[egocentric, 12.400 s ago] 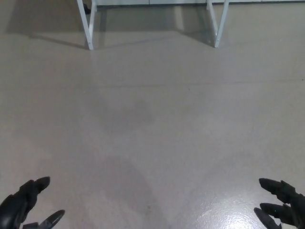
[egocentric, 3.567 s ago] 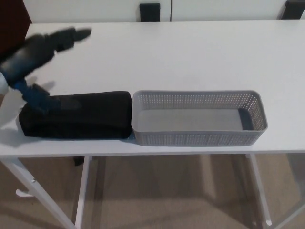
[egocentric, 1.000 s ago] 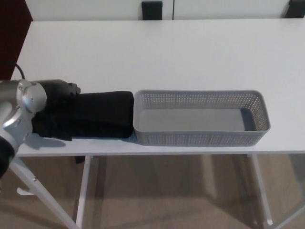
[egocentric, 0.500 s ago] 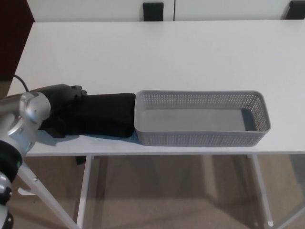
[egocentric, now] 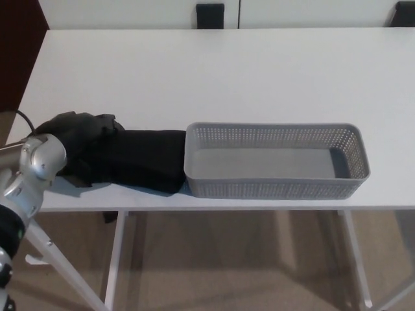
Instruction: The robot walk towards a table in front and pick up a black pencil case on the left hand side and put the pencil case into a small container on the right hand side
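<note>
One white table (egocentric: 227, 78) fills most of the head view. It spreads wide behind the grey container (egocentric: 272, 188) and off to both sides of it, with only a narrow strip of tabletop showing in front of the container. Below that strip, beige floor (egocentric: 227, 272) and the table's white legs (egocentric: 117, 259) can be seen.

The container is a long, shallow basket with perforated walls and a plain bottom. It lies lengthwise across the view and nothing is inside it.

The black pencil case (egocentric: 146, 159) lies on the tabletop to the left of the container, outside it. Its right end is up against the container's left wall, and its body runs away from that wall at a slight slant, so that the far end sits a little further back than the end by the container.

The left arm comes in from the lower left, well apart from the container, with a silver wrist joint (egocentric: 40, 162) showing. The left hand (egocentric: 81, 133) is on the end of the case farthest from the container. Its fingers (egocentric: 107, 123) are curled down over that end in a closed grasp, though where the fingertips end is hard to make out, black against black.

Two dark chair backs (egocentric: 209, 11) (egocentric: 402, 11) show past the table edge, far behind the container, and a thin dark cable (egocentric: 23, 120) loops beside the wrist.

The right hand does not show.
</note>
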Robot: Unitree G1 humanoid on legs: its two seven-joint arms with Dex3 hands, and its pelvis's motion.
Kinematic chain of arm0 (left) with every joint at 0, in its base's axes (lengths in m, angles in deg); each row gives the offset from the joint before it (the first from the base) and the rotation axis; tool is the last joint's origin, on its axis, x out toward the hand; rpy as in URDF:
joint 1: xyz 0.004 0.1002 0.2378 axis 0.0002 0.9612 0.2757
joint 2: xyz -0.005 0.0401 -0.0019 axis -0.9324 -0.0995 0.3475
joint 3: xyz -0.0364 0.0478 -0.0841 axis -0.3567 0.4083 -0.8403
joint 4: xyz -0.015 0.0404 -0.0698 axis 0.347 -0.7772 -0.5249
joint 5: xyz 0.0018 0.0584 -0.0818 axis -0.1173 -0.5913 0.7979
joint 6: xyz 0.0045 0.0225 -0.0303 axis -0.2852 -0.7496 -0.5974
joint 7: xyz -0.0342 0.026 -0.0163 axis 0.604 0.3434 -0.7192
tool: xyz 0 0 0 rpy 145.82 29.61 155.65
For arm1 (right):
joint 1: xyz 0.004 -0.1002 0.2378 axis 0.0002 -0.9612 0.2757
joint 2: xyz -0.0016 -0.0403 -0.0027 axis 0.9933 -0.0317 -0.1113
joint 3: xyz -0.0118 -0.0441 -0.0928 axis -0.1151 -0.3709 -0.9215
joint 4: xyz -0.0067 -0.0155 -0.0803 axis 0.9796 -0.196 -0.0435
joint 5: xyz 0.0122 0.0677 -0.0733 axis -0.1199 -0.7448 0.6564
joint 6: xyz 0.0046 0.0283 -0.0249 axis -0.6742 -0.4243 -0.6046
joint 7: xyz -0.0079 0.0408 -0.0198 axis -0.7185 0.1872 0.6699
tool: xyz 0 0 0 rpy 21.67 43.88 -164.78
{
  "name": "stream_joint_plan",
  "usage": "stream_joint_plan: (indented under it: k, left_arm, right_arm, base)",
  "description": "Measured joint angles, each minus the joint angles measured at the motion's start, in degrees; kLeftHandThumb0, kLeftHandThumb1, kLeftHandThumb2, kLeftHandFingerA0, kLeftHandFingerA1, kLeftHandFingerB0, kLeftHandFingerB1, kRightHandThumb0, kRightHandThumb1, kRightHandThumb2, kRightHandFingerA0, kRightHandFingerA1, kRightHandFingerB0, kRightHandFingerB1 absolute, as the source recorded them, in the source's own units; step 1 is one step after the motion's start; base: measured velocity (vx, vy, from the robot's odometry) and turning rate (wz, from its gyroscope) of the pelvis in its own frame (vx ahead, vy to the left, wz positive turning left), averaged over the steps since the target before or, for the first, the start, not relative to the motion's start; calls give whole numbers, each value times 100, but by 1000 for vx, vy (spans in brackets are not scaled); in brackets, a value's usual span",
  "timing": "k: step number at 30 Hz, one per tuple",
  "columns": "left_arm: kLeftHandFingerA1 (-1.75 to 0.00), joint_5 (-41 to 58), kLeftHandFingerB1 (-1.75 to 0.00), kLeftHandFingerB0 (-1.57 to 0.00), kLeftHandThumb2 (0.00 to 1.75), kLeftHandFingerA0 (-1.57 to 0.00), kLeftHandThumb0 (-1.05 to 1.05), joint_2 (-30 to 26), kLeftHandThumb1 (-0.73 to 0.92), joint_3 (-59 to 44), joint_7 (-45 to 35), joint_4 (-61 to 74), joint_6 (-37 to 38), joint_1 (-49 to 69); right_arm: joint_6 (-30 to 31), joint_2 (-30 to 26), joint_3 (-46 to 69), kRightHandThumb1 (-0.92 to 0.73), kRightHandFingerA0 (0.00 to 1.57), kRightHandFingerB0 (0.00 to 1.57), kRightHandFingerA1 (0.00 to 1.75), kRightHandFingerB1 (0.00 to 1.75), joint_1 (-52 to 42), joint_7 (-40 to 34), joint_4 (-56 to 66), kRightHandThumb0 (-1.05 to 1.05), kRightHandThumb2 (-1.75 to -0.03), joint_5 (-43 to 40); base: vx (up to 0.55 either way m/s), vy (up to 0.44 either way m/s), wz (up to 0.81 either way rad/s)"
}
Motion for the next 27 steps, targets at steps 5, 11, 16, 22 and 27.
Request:
stream_joint_plan:
  k: [5,11,16,22,27]
  left_arm:
    - [-117,45,-73,-78,65,-97,-14,-181,82,-49,-61,85,136,47]
    - [-124,224,-80,-79,66,-104,-12,-622,85,-431,-150,72,453,203]
    - [-132,526,-79,-78,66,-101,-10,-867,85,-985,-271,-105,612,344]
    - [-142,1002,-81,-78,71,-100,-11,-839,84,-1740,-454,-158,580,388]
    - [-142,1436,-92,-82,72,-101,-16,-573,81,-2250,-621,-125,478,368]
  right_arm:
    - [93,-14,1,-63,43,32,39,35,77,29,105,-53,-59,15]
    - [178,-68,3,-63,43,31,40,35,89,52,145,-53,-59,33]
    - [189,-108,4,-63,44,31,39,34,76,77,155,-52,-59,33]
    - [189,-109,5,-63,44,31,39,35,79,82,121,-53,-58,32]
    - [193,-109,5,-62,46,32,40,35,93,83,86,-53,-59,33]
  base:
    - [0,0,0]
    - [0,0,0]
    - [0,0,0]
    - [0,0,0]
    - [0,0,0]
